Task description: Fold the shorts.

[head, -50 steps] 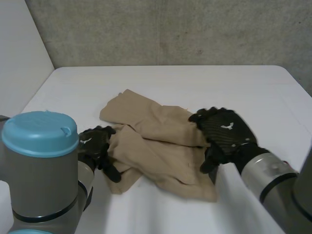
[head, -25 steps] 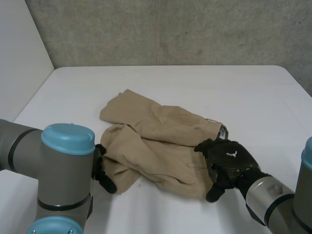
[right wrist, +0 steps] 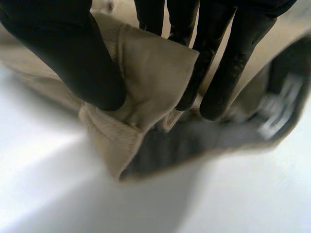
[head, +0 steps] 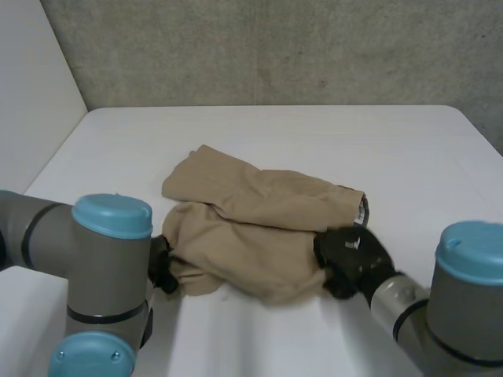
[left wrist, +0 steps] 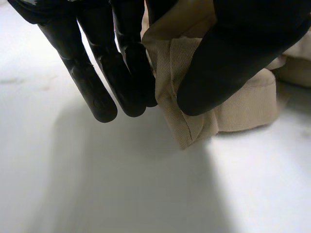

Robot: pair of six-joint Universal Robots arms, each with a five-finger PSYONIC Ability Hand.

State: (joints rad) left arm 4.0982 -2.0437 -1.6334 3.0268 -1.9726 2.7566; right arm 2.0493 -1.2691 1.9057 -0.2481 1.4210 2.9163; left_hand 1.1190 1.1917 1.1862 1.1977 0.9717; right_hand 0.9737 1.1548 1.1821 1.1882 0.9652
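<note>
The tan shorts lie crumpled in the middle of the white table, their waistband opening facing right. At their near left edge is my left hand, half hidden behind my left arm. In the left wrist view, the left hand pinches a folded hem of the shorts between thumb and fingers. My right hand grips the near right edge. The right hand holds a fold of the shorts between thumb and fingers, with the dark inside of the waistband beyond.
My left arm with its light-blue caps fills the near left, and my right arm the near right. A grey wall runs behind the table, and a white panel stands at the left.
Both hands have gone from open to shut on the near edge of the shorts. The right hand slid off the top of the cloth toward me, and the near edge has bunched up.
</note>
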